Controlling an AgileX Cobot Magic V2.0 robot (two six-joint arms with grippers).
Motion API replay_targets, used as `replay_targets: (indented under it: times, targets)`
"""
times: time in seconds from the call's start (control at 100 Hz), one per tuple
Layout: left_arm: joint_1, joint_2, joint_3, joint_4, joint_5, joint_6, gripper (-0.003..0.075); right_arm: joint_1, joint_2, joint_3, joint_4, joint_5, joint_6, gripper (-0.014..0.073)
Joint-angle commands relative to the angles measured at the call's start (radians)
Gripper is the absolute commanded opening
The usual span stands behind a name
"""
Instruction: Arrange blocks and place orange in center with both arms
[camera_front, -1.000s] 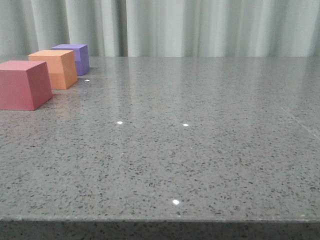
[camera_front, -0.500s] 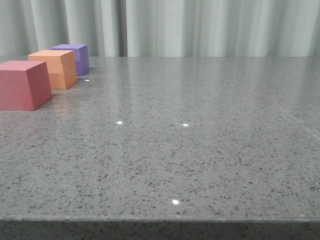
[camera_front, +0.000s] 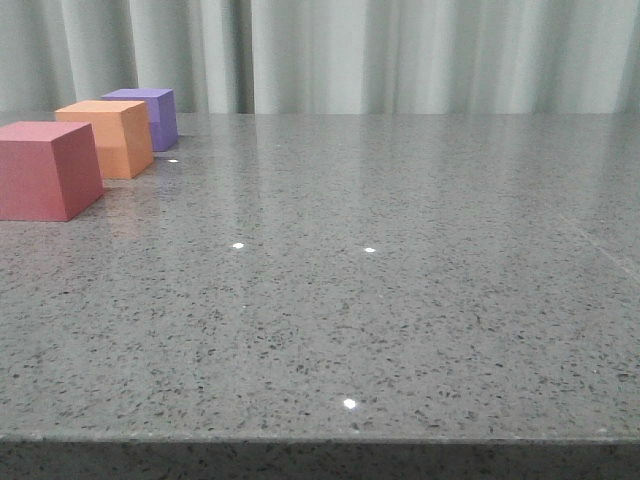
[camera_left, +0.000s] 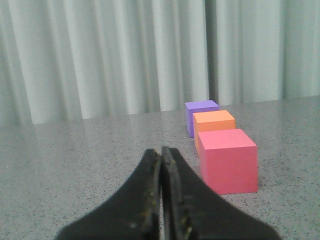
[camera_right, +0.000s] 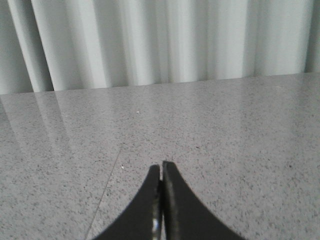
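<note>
Three cubes stand in a row at the far left of the grey table. The pinkish-red cube (camera_front: 45, 170) is nearest, the orange cube (camera_front: 108, 137) is in the middle, the purple cube (camera_front: 150, 116) is farthest. In the left wrist view the same row shows: pinkish-red (camera_left: 228, 160), orange (camera_left: 214, 122), purple (camera_left: 200, 115). My left gripper (camera_left: 161, 150) is shut and empty, just beside the pinkish-red cube and short of it. My right gripper (camera_right: 161, 166) is shut and empty over bare table, with no cube in its view. Neither arm shows in the front view.
The speckled grey table (camera_front: 400, 280) runs to a front edge near the bottom of the front view. Pale pleated curtains (camera_front: 400, 55) hang behind it. A thin seam line (camera_right: 107, 187) crosses the table by the right gripper.
</note>
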Motion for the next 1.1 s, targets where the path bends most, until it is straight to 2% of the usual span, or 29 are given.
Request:
replay_targets:
  times: [0.0,0.27,1.09]
  targets:
    - [0.003,-0.029,0.043,-0.001,-0.074,-0.009,-0.0019,-0.010,-0.037,0.024,0.005,-0.113,-0.013,-0.0067]
    - [0.003,-0.029,0.043,-0.001,-0.074,-0.009,-0.0019,-0.008,-0.035,0.124,0.007,-0.265,-0.012,-0.0067]
    - [0.003,-0.029,0.043,-0.001,-0.074,-0.009,-0.0019,-0.008,-0.035,0.122,0.007,-0.247,-0.012,-0.0067]
